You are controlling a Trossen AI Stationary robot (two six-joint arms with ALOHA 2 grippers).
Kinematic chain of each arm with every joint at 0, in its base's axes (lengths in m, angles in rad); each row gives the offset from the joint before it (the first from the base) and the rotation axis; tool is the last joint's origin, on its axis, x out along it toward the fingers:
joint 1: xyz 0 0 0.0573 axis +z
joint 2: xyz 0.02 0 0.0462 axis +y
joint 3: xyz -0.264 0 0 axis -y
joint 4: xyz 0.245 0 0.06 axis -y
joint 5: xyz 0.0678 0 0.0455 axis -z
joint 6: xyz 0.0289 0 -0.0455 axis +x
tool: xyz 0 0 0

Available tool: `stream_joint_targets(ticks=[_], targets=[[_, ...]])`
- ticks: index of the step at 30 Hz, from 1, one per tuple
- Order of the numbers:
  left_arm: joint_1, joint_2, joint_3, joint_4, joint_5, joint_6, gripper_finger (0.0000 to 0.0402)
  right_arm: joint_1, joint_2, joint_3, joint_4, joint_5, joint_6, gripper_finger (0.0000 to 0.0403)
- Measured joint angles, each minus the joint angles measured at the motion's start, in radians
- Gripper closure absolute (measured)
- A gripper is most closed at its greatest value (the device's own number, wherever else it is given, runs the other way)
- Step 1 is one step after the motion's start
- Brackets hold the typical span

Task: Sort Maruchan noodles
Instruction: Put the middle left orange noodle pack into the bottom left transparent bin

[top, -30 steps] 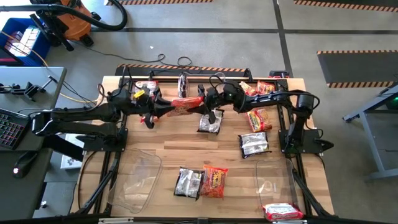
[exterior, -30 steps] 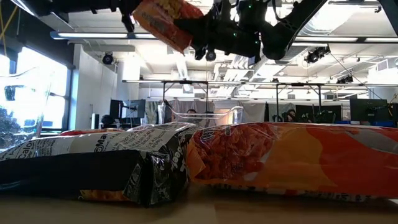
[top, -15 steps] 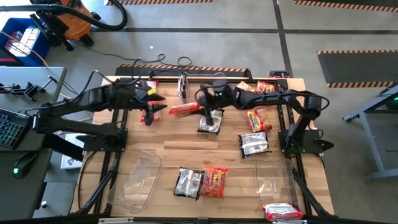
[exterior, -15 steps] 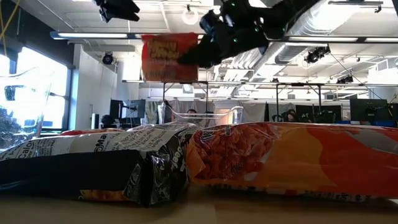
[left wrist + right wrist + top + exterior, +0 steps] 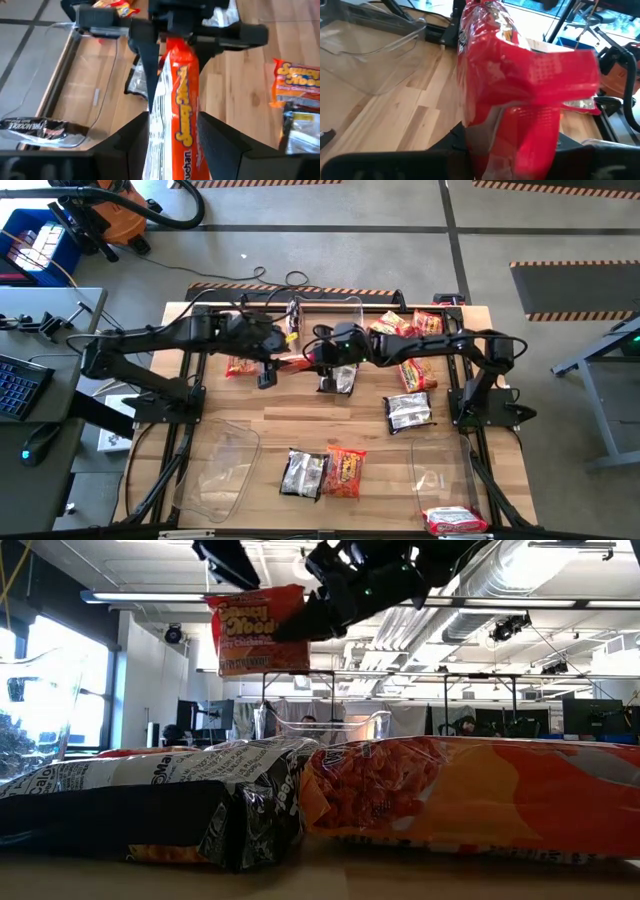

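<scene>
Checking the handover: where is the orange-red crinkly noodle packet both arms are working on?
The orange-red noodle packet is held above the table's far middle, between the left gripper and right gripper, beside a black-silver packet.

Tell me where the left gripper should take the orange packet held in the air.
Probably its free end, opposite the right gripper pinching the orange packet. Come edge-on from the left arm's side, so the left gripper would close across the flat faces; the thin edge points toward it.
</scene>
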Motion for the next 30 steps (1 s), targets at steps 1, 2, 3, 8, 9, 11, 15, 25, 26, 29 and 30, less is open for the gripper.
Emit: stream_joint_targets(ticks=[1,2,3,8,9,11,15,25,26,29,30], targets=[[0.000,0.013,0.016,-0.002,0.013,0.000,0.0242,0.002,0.000,0.000,0.000,0.000,0.000,0.0312],[-0.001,0.024,0.029,-0.002,0.029,0.000,0.0242,0.003,0.000,0.000,0.000,0.000,-0.001,0.0312],[-0.001,0.035,0.039,-0.013,0.045,0.000,0.0242,0.004,0.000,0.000,0.001,0.000,-0.002,0.0312],[-0.001,0.093,0.079,-0.082,0.099,-0.040,0.0226,0.003,0.000,0.000,-0.001,0.010,-0.007,0.0312],[-0.001,0.105,0.086,-0.094,0.099,-0.048,0.0218,0.003,0.000,0.000,-0.005,0.013,-0.009,0.0312],[-0.001,0.122,0.101,-0.117,0.097,-0.052,0.0201,0.003,0.000,0.000,-0.009,0.015,-0.010,0.0312],[-0.004,0.132,0.114,-0.141,0.036,-0.053,0.0168,0.003,0.000,0.000,-0.007,0.019,-0.009,0.0312],[-0.006,0.134,0.140,-0.171,-0.059,-0.024,0.0156,0.003,-0.001,0.000,0.008,0.016,-0.010,0.0311],[-0.006,0.142,0.140,-0.167,-0.044,-0.026,0.0156,0.003,-0.001,0.000,0.012,0.015,-0.010,0.0311],[-0.007,0.179,0.140,-0.166,-0.024,-0.024,0.0156,0.003,-0.001,0.000,0.017,0.014,-0.010,0.0311],[-0.007,0.191,0.140,-0.165,-0.022,-0.019,0.0156,0.003,-0.001,0.000,0.019,0.014,-0.010,0.0311]])
